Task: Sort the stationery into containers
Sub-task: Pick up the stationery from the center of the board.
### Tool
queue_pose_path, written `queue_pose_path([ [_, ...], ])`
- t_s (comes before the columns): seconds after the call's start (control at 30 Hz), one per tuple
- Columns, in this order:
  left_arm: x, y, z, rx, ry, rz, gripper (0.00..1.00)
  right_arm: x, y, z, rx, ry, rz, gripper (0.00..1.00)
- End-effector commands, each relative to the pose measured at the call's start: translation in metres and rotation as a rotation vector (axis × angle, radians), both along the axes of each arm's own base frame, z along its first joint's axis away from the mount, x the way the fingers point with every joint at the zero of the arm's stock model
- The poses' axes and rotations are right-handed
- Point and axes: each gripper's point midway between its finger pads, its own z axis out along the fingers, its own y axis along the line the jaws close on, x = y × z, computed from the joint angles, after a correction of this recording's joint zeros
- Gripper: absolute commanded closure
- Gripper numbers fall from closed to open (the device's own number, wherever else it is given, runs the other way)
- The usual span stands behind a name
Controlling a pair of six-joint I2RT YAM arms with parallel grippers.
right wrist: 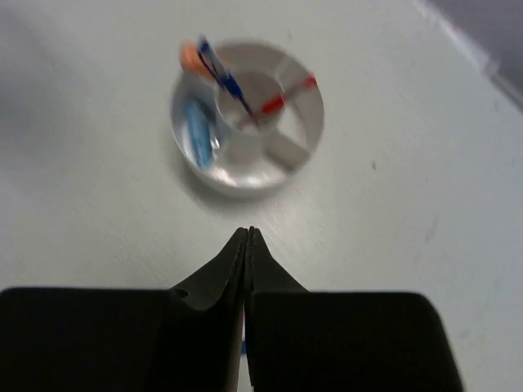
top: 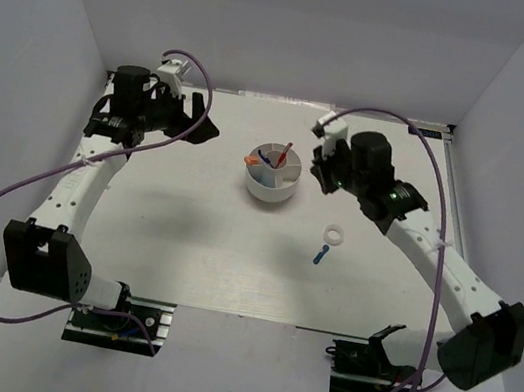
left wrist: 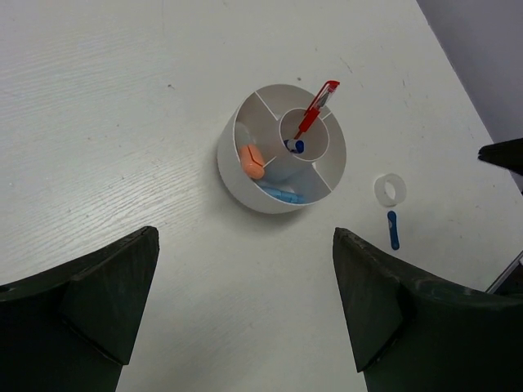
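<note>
Hovering near the divided tub [right wrist: 237, 184], my right end effector [right wrist: 248, 241] is pinched shut — the white ring [top: 335, 236] looks light, rigid, slippery; I'd pinch across its rim.

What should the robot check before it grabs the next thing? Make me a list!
1. Left tool open and empty: ok.
2. Right tool open for a pickup: not ok, its fingers are pressed together.
3. White ring lying free on the table: ok.
4. Dark-blue piece apart from the ring: ok.
5. Tub upright with room left: ok, at least one outer compartment looks empty.
6. Red pen and blue pen in the middle compartment: ok.
</note>
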Motion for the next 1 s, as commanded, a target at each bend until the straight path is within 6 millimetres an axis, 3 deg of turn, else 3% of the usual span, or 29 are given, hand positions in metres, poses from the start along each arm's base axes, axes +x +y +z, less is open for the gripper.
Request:
queue_pose_path([
  [0.0, 0.004, 0.002, 0.004, 0.003, 0.000, 0.005, 0.04, -0.025, -0.048, -0.075, -0.196, 0.136, -0.031, 1.00],
  [0.17, 0.006, -0.003, 0.004, -0.031, 0.019, -0.002, 0.04, -0.045, -0.092, -0.135, -0.318, 0.279, -0.076, 0.88],
  [0.47, 0.006, -0.003, 0.004, -0.034, 0.023, -0.006, 0.03, -0.058, -0.094, -0.183, -0.343, 0.435, -0.056, 0.82],
  [0.6, 0.006, -0.003, 0.002, -0.028, 0.027, -0.005, 0.03, -0.050, -0.090, -0.189, -0.335, 0.432, -0.061, 0.79],
  [0.73, 0.005, -0.003, 0.000, -0.026, 0.030, -0.010, 0.03, -0.044, -0.088, -0.196, -0.344, 0.443, -0.066, 0.69],
  [0.97, 0.005, -0.003, -0.002, -0.024, 0.032, -0.014, 0.03, -0.037, -0.094, -0.207, -0.376, 0.450, -0.090, 0.68],
])
